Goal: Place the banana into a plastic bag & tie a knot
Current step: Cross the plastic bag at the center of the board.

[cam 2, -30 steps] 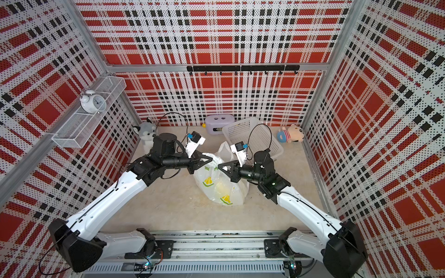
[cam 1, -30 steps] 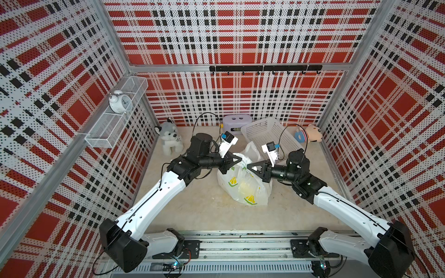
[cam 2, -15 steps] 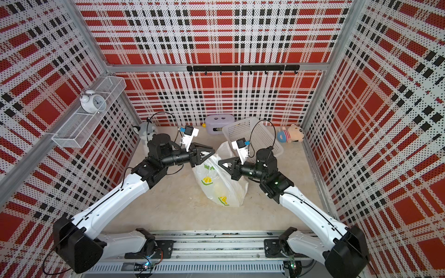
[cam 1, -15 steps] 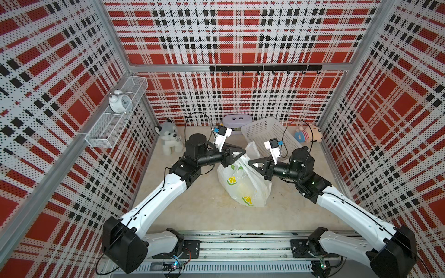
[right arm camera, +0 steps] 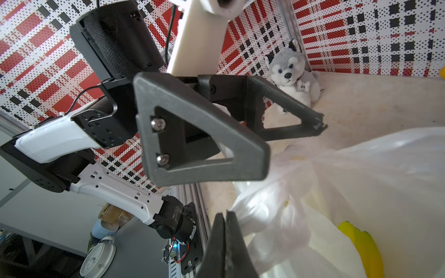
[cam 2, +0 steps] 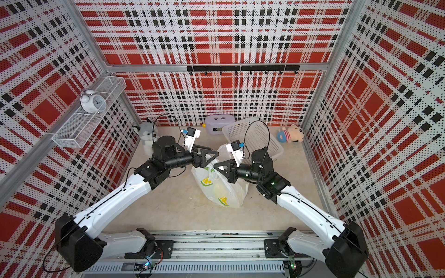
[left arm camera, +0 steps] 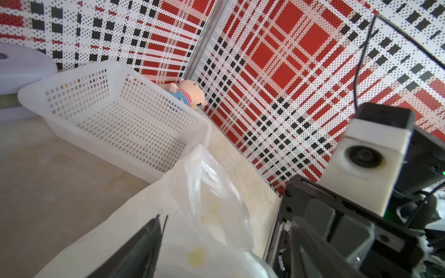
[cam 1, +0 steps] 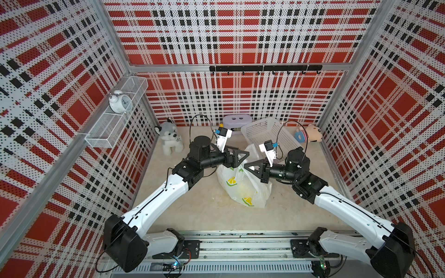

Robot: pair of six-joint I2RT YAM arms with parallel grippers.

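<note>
Gaping wide over the plastic bag (cam 1: 243, 190), the left gripper (right arm camera: 293, 146) likely needed a low, square bite on loose film — the right gripper (right arm camera: 225, 216) sat pinched shut alongside.

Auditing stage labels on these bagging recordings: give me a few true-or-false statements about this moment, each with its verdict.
1. The left gripper has its jaws spread wide, with nothing between them. True.
2. The banana lies in the white basket. False: it shows yellow through the wall of the plastic bag, and nothing can be seen in the basket.
3. The right gripper is shut, its two fingers pressed together. True.
4. The alarm clock sits inside the plastic bag. False: it stands in the wire shelf mounted on the wall.
</note>
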